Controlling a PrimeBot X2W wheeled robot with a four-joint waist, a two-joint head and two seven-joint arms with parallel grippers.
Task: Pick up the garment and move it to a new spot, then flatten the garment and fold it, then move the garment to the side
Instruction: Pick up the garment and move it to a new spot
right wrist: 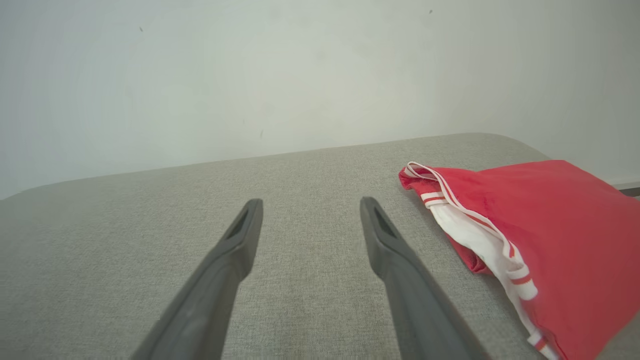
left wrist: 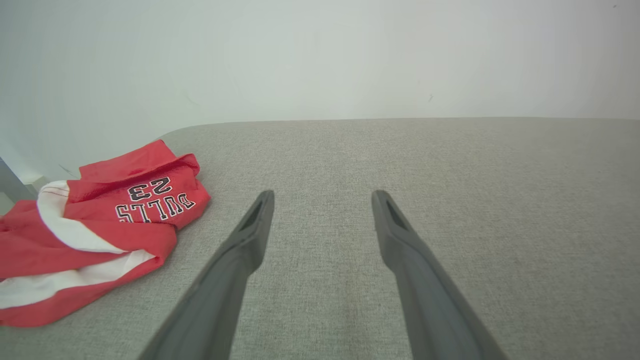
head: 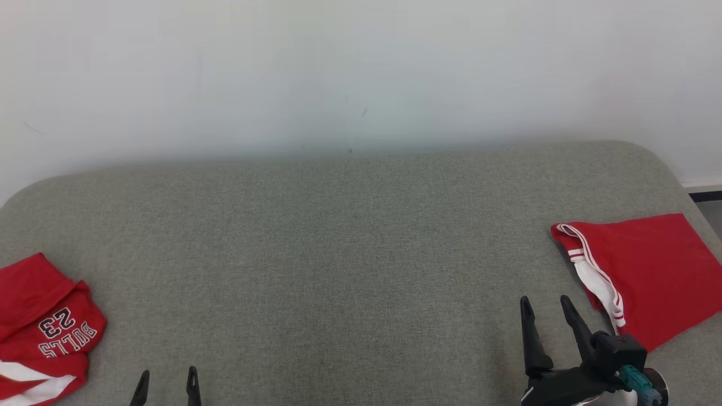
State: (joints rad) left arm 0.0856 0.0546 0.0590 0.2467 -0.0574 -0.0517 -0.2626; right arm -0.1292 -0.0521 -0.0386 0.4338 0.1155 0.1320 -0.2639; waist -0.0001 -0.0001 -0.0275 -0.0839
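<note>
A crumpled red jersey (head: 45, 330) is lying bunched at the left end of the grey padded surface (head: 338, 254), its lettering upside down in the head view. A second red garment (head: 654, 270) with white striped trim is lying flat and folded at the right end (which of the two the task means cannot be settled, though the crumpled one is judged to be the piece awaiting work). The left gripper (head: 168, 372) is being held with jaws spread wide and empty, near the jersey but apart from it. The right gripper (head: 545, 300) is likewise being held agape, clasping nothing, just beside the folded piece. Trouble is being risked chiefly at the pinch: only one layer of the heap may be caught, so the cloth may be dragged rather than lifted, or pushed off the near edge.
</note>
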